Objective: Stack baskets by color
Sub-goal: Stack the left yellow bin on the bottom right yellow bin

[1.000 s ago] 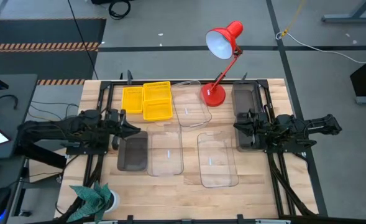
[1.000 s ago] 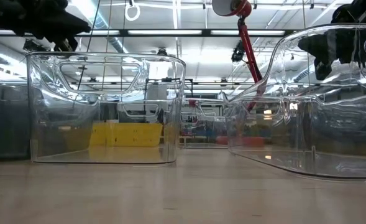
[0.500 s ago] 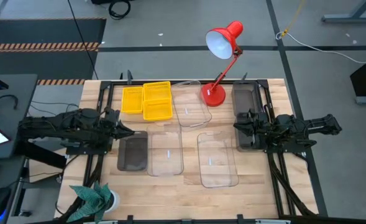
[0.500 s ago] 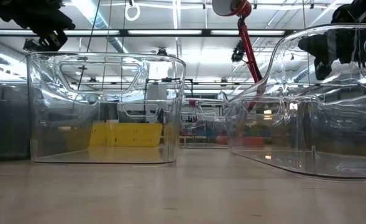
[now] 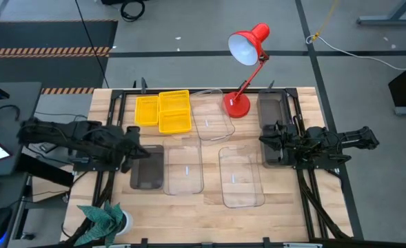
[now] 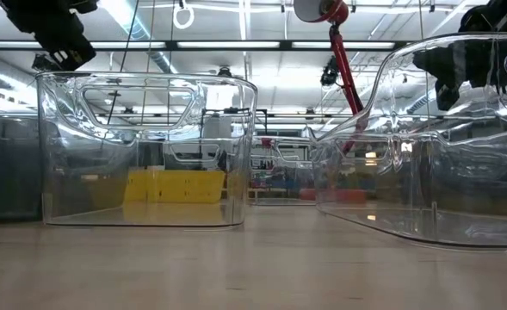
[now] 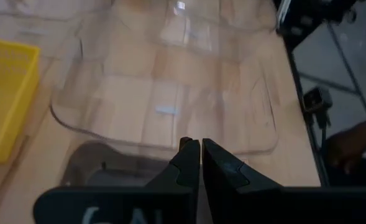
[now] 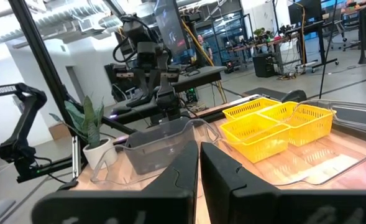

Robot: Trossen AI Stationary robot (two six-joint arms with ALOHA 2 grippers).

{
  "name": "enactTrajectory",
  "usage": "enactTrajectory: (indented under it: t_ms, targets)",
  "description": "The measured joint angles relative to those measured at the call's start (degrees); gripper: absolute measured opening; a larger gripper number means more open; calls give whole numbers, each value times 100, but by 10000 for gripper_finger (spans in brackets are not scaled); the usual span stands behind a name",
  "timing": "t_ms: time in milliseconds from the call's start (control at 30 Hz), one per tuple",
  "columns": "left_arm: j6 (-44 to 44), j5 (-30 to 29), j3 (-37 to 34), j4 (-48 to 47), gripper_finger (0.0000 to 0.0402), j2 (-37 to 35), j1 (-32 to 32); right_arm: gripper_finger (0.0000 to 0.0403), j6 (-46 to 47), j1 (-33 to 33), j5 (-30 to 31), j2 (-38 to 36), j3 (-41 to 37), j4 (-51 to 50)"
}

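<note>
My left gripper (image 5: 142,150) hangs shut and tipped downward above the far end of a smoky grey basket (image 5: 147,167), touching nothing; its fingers (image 7: 200,158) are together. Two clear baskets (image 5: 184,169) (image 5: 240,177) stand on their bottoms mid-table, and a third (image 5: 211,114) stands farther back. Three yellow baskets (image 5: 165,111) sit grouped at the far left. My right gripper (image 5: 265,140) waits shut and level at the right, over a dark grey basket (image 5: 274,153); another dark basket (image 5: 271,108) stands behind it.
A red desk lamp (image 5: 238,103) stands on the far middle of the table, its shade (image 5: 247,45) reaching past the far edge. A potted plant (image 5: 105,222) sits at the near left corner. Bare wood lies along the near edge (image 5: 189,217).
My left gripper has tipped from nearly level to pointing downward, drawing back a little toward the table's left edge. It has stayed shut. No basket has moved.
</note>
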Motion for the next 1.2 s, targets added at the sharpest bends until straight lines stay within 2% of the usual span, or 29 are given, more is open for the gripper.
enactTrajectory:
  t_ms: [167,333,467,767,900,1033,1200]
  targets:
    - [-61,-83,367,-147,23,280,-218,23,0,0,0,0,0,2]
    - [-42,-647,565,-297,23,345,-302,23,0,0,1,0,0,0]
    - [4,-903,835,-411,23,552,-217,23,0,0,0,0,0,0]
    - [563,-923,1718,-819,23,1555,240,23,0,0,0,0,-1,0]
    - [866,-913,1749,-598,23,1815,726,23,-1,0,0,0,-1,0]
    - [1203,-858,1749,-509,17,2178,1507,23,-1,0,0,0,-1,0]
    - [1455,73,1749,-465,6,2745,2535,23,0,0,0,0,-1,0]
